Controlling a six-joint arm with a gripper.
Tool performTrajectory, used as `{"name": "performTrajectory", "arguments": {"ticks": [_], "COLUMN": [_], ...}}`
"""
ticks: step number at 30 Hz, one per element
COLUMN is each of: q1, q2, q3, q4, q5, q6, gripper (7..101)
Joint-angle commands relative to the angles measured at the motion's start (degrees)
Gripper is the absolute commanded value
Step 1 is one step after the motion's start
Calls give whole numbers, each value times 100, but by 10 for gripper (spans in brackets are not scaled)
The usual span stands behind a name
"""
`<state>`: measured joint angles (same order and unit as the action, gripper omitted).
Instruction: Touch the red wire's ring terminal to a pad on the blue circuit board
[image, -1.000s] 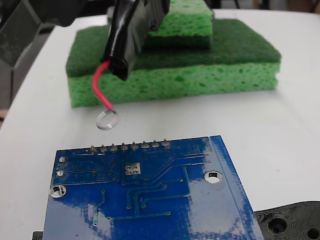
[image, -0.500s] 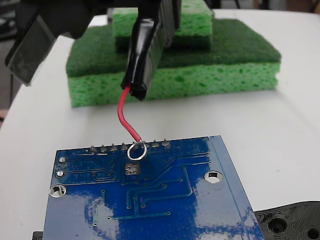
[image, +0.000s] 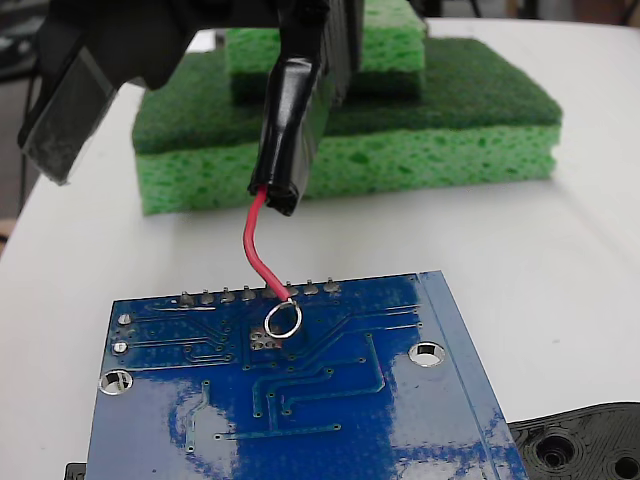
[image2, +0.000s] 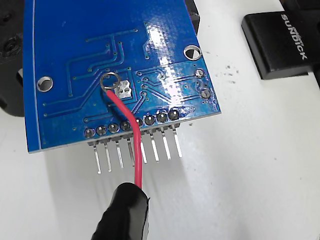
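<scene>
Red wire curving down from its black sleeve, ring terminal overlapping the pad's corner on the blue circuit board, green sponges far behind on the worktop, fingers' state unclear.

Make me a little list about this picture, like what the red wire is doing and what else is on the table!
wire: thin red wire curving down out of a thick black sleeve
ring: tiny silver ring terminal over the board, overlapping the edge of the pad in both views; contact cannot be confirmed
pad: small silvery square pad with dark dots
board: glossy blue circuit board with a row of grey solder blobs
behind: stacked green sponges
table: white table
pincer: fingers visible in the fixed view only
</scene>
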<state>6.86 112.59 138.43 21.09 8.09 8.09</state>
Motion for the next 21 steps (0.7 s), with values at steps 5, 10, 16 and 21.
{"name": "performTrajectory", "arguments": {"ticks": [5,10,16,21], "q1": [9,18,35,44], "q2": [-44,-35,-35,-35], "q3": [-79,-79,-70,-44], "q4": [9,0,-9,-26], "q5": [0,0,0,0], "q6": [9,18,18,18], "gripper": [1003,1003,1003,1003]}}
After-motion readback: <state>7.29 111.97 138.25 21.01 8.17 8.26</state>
